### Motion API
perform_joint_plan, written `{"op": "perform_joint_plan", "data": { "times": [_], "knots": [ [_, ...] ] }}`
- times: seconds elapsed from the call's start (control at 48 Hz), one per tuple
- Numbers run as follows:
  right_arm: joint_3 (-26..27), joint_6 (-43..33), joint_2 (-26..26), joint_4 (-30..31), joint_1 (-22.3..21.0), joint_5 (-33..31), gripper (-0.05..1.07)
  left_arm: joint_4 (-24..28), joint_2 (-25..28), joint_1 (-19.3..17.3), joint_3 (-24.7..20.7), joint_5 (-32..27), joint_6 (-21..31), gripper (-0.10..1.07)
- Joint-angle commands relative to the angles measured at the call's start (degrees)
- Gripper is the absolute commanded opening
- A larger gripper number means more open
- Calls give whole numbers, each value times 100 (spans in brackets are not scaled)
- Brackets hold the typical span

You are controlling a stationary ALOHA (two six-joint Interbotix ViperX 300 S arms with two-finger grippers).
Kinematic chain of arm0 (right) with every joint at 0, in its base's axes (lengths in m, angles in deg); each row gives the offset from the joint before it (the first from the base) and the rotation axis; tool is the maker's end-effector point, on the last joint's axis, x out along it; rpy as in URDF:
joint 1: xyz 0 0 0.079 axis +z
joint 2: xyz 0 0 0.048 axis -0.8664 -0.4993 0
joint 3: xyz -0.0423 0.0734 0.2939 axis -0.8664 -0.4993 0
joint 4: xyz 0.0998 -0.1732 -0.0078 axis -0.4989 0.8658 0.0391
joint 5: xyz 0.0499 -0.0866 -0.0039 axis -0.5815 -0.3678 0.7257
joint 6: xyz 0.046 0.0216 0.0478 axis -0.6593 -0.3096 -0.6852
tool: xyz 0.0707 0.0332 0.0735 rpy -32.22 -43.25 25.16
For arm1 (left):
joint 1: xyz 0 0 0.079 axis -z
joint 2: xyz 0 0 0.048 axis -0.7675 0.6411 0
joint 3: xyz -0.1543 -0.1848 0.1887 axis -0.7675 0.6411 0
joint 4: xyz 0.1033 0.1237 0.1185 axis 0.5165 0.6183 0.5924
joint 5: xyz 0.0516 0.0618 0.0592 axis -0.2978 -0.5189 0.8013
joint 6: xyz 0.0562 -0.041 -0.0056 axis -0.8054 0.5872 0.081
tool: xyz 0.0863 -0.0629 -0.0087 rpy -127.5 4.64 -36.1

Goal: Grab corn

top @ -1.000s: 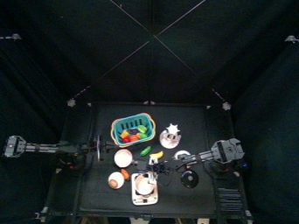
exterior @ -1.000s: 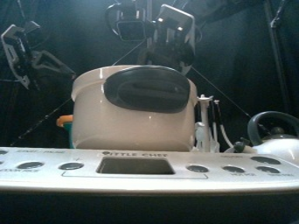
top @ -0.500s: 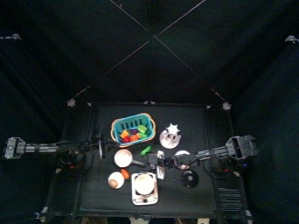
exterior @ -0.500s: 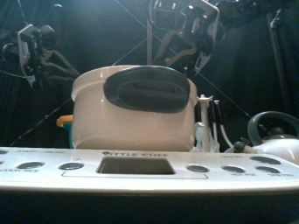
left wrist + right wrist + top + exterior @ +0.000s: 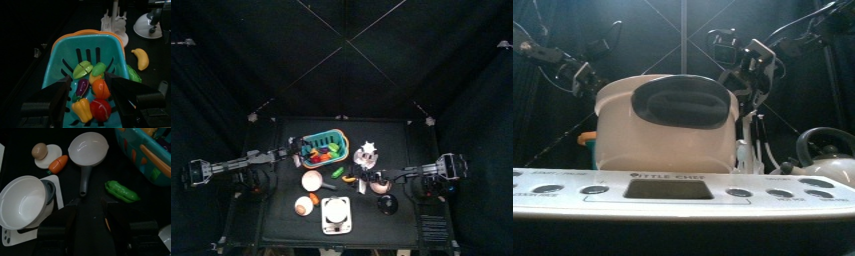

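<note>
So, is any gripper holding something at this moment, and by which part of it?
Nothing is held. The left gripper is open above the teal basket of toy vegetables. The right gripper, above the table, has nothing between its jaws.

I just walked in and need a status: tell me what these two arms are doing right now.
The left gripper hangs open over the teal basket of toy vegetables, holding nothing. The right gripper hovers above the table near a green vegetable and a white frying pan, also holding nothing. A yellow, corn-like piece lies in the basket between the left jaws. Nothing is grabbed yet.
</note>
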State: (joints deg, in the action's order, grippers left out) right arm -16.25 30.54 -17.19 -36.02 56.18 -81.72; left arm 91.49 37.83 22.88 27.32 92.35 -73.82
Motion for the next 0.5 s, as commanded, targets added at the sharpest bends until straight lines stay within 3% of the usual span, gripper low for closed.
{"op": "perform_joint_plan", "data": {
  "times": [0.0, 0.083, 0.25, 0.396, 0.479],
  "knots": [
    [0, 0, 193, -9, -70, 88, 78, -70, 492, -35, -431, -97, -26, 90],
    [-53, 0, 193, -9, -123, 88, 78, -26, 1020, -18, -791, -615, -35, 90],
    [-79, 0, 202, -35, -132, 88, 78, 97, 1389, 9, -1248, -1898, -35, 90],
    [-114, 0, 193, -35, -132, 88, 78, 26, 1512, 70, -1433, -2004, -79, 90],
    [-123, 0, 176, -35, -132, 88, 78, 316, 1688, 237, -1564, -2030, -316, 90]
  ]
}}
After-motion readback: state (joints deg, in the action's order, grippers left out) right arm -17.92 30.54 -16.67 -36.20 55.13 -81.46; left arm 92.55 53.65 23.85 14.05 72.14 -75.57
